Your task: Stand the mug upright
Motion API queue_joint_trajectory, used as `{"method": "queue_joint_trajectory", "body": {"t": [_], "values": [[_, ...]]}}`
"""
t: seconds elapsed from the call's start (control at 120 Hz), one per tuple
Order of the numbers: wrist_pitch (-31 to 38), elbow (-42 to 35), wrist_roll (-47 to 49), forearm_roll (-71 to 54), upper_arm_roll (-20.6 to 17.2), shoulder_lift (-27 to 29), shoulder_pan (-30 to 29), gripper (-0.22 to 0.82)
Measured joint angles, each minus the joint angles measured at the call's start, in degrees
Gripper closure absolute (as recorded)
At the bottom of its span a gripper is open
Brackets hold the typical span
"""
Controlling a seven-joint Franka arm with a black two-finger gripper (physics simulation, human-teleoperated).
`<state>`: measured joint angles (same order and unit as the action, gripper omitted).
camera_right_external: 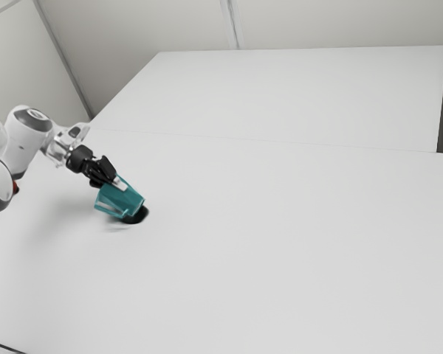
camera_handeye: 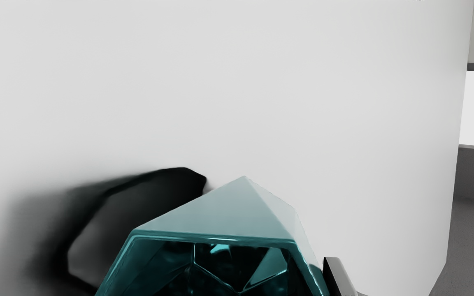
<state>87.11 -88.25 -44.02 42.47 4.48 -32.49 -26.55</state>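
In the exterior view, the gripper (camera_right_external: 115, 181) is at the upper side of the mug (camera_right_external: 122, 198), which leans well off upright over the table (camera_right_external: 280, 243), its dark shadow (camera_right_external: 138, 215) just beside it. I cannot tell how wide the gripper stands or whether it has hold of the mug.

In the wrist view, the mug is close before the gripper. I judge righting to be the step in hand: confirm the grip, rotate the mug base-down, lower gently, then release.
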Motion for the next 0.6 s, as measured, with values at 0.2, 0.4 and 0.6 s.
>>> {"method": "queue_joint_trajectory", "body": {"t": [0.2, 0.4, 0.6], "values": [[2.7, -3.51, 1.65, -2.76, 0.51, 4.9, 4.32, 0.77], [9.04, -10.1, 3.84, -8.48, 0.58, 10.31, 9.52, 0.77], [16.56, -17.92, 6.85, -15.55, 2.79, 16.78, 16.37, 0.77]]}}
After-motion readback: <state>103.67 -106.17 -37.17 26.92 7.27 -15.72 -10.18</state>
